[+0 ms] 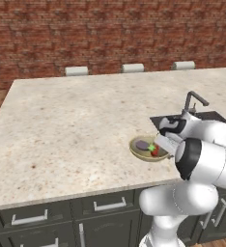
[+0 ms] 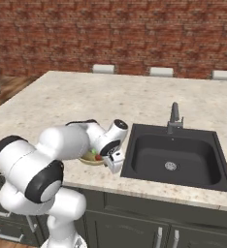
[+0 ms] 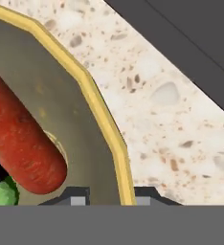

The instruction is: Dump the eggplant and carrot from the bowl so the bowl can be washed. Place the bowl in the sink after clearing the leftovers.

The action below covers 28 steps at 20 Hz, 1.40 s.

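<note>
Straddling the yellow rim of the shallow olive-yellow bowl [image 3: 102,115], the two dark fingertips [image 3: 74,197] of the robot's two-finger gripper [image 3: 106,198] are rising at six o'clock in the hand view, one inside the wall and one outside on the speckled beige stone counter [image 3: 171,119]; the jaws are standing apart around the rim, and whether they are already pressing on it I cannot tell

Nothing of the task is looking finished yet. The thin orange-red carrot [image 3: 23,139] is lying inside the bowl, and so is the stubby dark purple eggplant [image 1: 143,144] with its bright green cap [image 3: 0,192]. Both leftovers are waiting to be dumped, and the bowl is sitting on the counter just beside the rectangular matte black sink [image 2: 176,157], to the left of it in the right base view. By my judgement the arm is at the gripping step, with tipping out and carrying to the basin left to do.

In the hand view the carrot's long axis is running from about ten o'clock down to five o'clock, its rounded end pointing toward five o'clock and stopping near the inner wall. In the left base view the eggplant is lying roughly nine to three, its green cap pointing toward three o'clock, where the gripper is hanging over the bowl's edge
</note>
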Motion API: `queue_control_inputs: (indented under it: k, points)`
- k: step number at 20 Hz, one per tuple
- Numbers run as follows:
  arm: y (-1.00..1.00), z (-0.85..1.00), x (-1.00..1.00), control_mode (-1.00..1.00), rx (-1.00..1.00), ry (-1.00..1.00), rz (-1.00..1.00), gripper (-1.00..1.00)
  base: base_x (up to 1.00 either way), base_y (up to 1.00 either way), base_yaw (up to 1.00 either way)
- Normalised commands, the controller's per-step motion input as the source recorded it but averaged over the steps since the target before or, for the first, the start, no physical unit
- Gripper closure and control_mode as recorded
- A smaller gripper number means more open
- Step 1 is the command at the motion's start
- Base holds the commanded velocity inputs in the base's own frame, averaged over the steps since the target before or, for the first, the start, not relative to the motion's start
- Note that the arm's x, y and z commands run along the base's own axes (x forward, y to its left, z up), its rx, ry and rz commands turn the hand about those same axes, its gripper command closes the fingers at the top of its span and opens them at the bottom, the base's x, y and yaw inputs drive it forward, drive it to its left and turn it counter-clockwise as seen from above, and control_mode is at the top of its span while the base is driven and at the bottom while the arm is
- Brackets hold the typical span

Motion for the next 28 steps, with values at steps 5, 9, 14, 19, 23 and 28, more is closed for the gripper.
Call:
queue_control_inputs:
  k: [5,9,14,19,23,28]
  points:
    - [0.0,0.76,-0.58,-1.0,0.06,-0.07,-0.03,1.0,0.0,0.0,0.0]
    - [0.0,0.85,-0.87,-1.0,0.1,-0.15,-0.02,1.0,0.0,0.0,0.0]
    - [0.23,0.77,-0.71,-1.0,0.17,-0.19,0.0,1.0,0.0,0.0,0.0]
    - [0.96,0.31,-0.29,-1.0,0.03,-0.06,0.01,1.0,0.0,0.0,0.0]
    - [0.86,0.03,-0.06,-1.0,0.0,0.0,0.03,1.0,0.0,0.0,0.0]
    - [0.04,0.0,-0.05,1.0,0.0,0.0,0.0,1.0,-0.1,-0.02,0.0]
